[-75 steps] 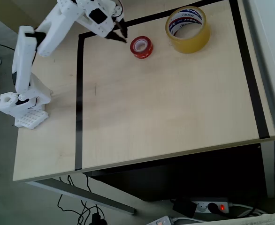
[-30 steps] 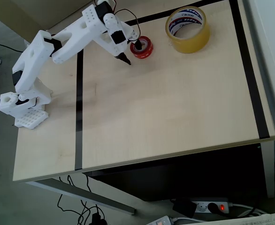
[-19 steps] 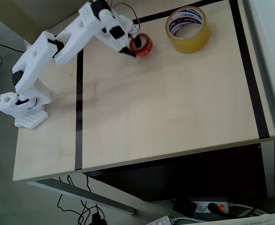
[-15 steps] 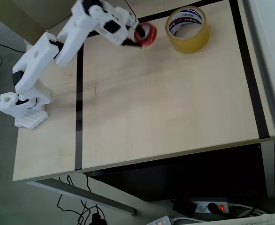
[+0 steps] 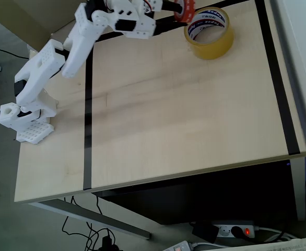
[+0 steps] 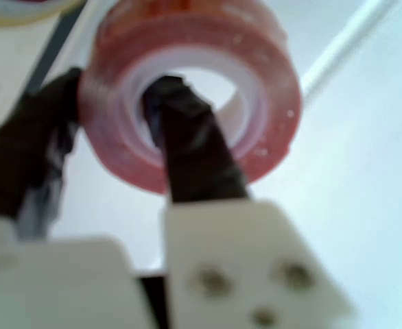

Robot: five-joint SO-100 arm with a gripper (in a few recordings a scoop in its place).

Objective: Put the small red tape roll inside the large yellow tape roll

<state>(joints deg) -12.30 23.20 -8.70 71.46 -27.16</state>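
My gripper (image 5: 180,10) is shut on the small red tape roll (image 5: 186,9) and holds it in the air at the top of the overhead view, just left of the large yellow tape roll (image 5: 209,33). In the wrist view one black finger (image 6: 187,151) passes through the white core of the small red tape roll (image 6: 269,89) and the other black finger (image 6: 29,157) presses on its outer side. A sliver of the large yellow tape roll (image 6: 22,8) shows at the top left of the wrist view. The yellow roll lies flat on the table with its hole facing up.
The wooden table (image 5: 184,115) carries a black tape outline (image 5: 87,104) along its left, top and right sides. The white arm base (image 5: 25,117) stands at the table's left edge. A power strip (image 5: 231,230) lies on the floor below the front edge.
The gripper reached the red roll, shut on it, lifted it off the table and carried it up and to the right, towards the yellow roll.
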